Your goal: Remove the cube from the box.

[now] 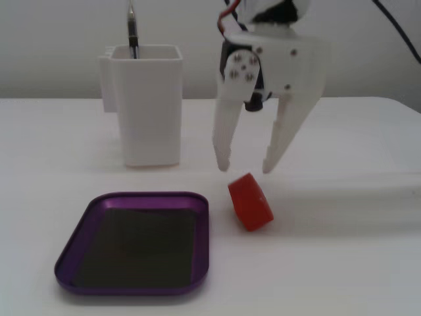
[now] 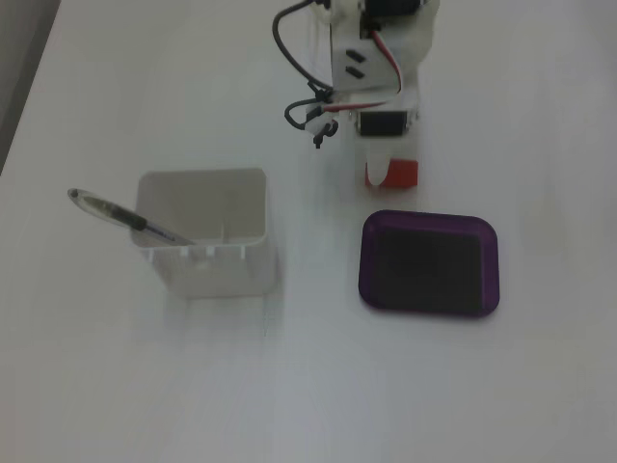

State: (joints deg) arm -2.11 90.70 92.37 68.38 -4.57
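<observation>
The red cube (image 1: 250, 201) is falling, tilted, toward the white table just right of the purple box (image 1: 197, 237), outside its rim. In the other fixed view the cube (image 2: 398, 174) shows just above the box (image 2: 429, 224), partly hidden by the arm. The box's dark bottom is bare. My white gripper (image 1: 247, 164) hangs open directly above the cube, fingertips a little above it and apart from it. In the other fixed view the gripper (image 2: 384, 159) is seen from above and its fingers are mostly hidden.
A tall white square container (image 1: 146, 105) with a pen (image 1: 132, 29) in it stands behind the box. It shows left of the box in the other fixed view (image 2: 204, 231). The arm's cables (image 2: 308, 106) hang beside the wrist.
</observation>
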